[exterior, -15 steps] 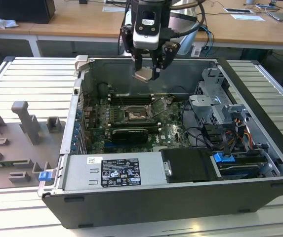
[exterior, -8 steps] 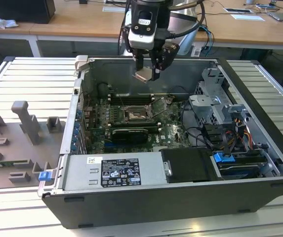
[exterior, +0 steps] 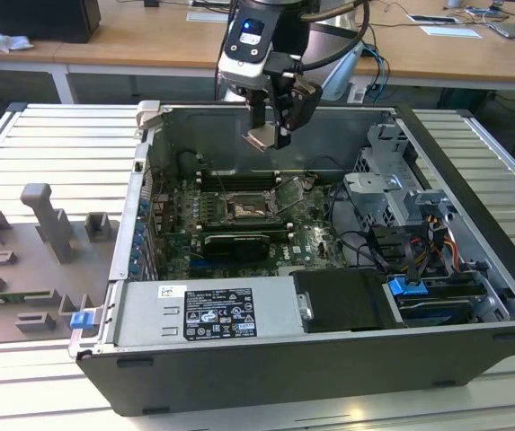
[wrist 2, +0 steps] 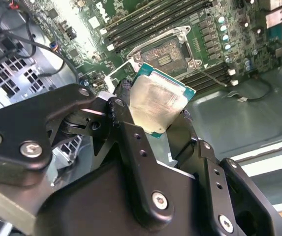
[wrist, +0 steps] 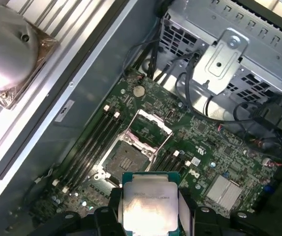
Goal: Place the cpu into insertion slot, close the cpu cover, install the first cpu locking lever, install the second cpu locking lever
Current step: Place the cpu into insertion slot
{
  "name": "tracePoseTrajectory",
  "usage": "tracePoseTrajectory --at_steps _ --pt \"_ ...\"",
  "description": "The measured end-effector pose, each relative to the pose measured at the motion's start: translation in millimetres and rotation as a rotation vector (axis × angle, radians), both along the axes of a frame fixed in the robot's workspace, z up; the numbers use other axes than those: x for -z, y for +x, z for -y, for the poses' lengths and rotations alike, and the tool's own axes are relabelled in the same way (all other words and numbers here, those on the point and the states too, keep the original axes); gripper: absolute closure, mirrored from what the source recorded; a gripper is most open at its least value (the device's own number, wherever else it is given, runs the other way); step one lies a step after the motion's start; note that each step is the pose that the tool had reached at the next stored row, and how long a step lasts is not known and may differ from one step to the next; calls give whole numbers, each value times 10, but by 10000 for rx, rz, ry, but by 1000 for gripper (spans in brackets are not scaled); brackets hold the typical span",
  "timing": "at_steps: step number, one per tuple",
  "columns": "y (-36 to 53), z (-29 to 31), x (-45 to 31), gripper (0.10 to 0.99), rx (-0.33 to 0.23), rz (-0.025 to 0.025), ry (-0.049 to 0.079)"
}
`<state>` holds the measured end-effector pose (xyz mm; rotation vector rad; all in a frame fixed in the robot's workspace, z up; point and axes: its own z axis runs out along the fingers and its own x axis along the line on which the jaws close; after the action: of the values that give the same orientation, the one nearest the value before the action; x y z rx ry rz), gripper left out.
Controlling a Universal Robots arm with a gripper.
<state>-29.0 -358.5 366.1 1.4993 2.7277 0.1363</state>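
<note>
Gripper (wrist: pixel 150 219) clamps chip (wrist: pixel 149 199) by two edges, metal top facing cam, over green board (wrist: pixel 214 157). Socket (wrist: pixel 125 160) bare, cover (wrist: pixel 153 127) flipped open beside it.

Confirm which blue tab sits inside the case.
The blue tab on the exterior view's right, among the cables beside the drive cage. The other blue tab sits outside the case, at that view's left.

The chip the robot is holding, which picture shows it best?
The first wrist view: the chip faces the camera squarely. The second wrist view shows it tilted; the exterior view, small and far off.
</note>
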Motion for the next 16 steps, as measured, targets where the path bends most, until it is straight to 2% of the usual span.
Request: tracePoseTrajectory --at_steps 11,13,16 --pt "0 0 8 549 1605 0 1" --pt "0 0 10 549 2086 0 1" --pt "0 0 12 549 2496 0 0"
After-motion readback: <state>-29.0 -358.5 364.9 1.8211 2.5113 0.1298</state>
